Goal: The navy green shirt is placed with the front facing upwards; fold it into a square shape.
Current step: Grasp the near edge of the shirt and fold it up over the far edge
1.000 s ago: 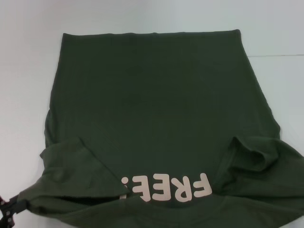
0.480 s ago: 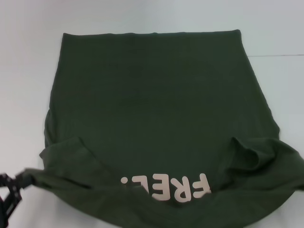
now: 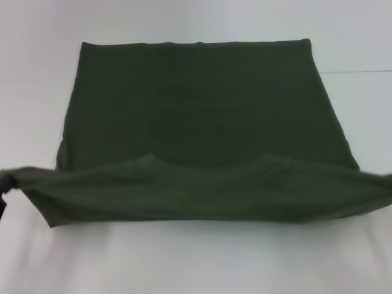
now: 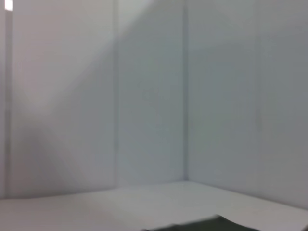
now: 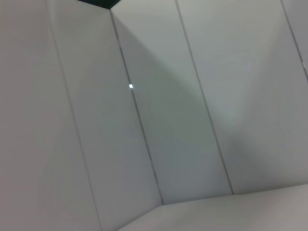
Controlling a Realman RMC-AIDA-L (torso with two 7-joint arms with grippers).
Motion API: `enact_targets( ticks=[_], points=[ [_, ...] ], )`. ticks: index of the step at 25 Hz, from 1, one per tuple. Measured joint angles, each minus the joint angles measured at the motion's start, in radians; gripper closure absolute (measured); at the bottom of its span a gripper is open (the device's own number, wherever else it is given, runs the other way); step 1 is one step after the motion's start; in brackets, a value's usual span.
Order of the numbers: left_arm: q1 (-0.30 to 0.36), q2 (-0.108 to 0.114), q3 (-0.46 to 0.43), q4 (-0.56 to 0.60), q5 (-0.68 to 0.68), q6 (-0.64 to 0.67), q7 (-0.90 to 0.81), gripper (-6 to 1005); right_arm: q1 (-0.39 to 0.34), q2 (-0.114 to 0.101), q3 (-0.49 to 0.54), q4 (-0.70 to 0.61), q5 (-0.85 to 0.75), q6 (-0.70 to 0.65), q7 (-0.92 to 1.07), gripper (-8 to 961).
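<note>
White desk (image 3: 196, 263), grey walls. The shirt (image 3: 202, 104) lies flat; its near edge, plain back showing, is lifted taut. Left gripper (image 3: 3, 184) barely visible beside its corner; jaws' state unclear. Folding forward; next, lay it evenly.

left claw (image 3: 3, 184) — only a dark, black sliver shows | right arm — cannot be seen

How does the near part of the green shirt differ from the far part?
The near part of the navy green shirt is a narrow band pulled taut from side to side; the far part is a broad panel lying flat on the white table. The near band's upper edge dips in a curve, while the far edge runs straight. The left hand shows only by the near part's corner. Both are plain dark green, with no print showing.
</note>
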Motion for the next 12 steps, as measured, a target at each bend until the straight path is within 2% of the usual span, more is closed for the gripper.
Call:
enact_targets(
  ticks=[5,12],
  points=[
    [-0.038,0.000,-0.011,-0.057,-0.062,-0.116,-0.025,975,0.056,-0.003,0.051,-0.007,0.000,0.064,0.031,918],
    [-0.068,-0.001,-0.016,-0.128,-0.088,-0.147,0.071,975,0.064,-0.003,0.084,0.001,0.008,0.066,-0.039,918]
  ],
)
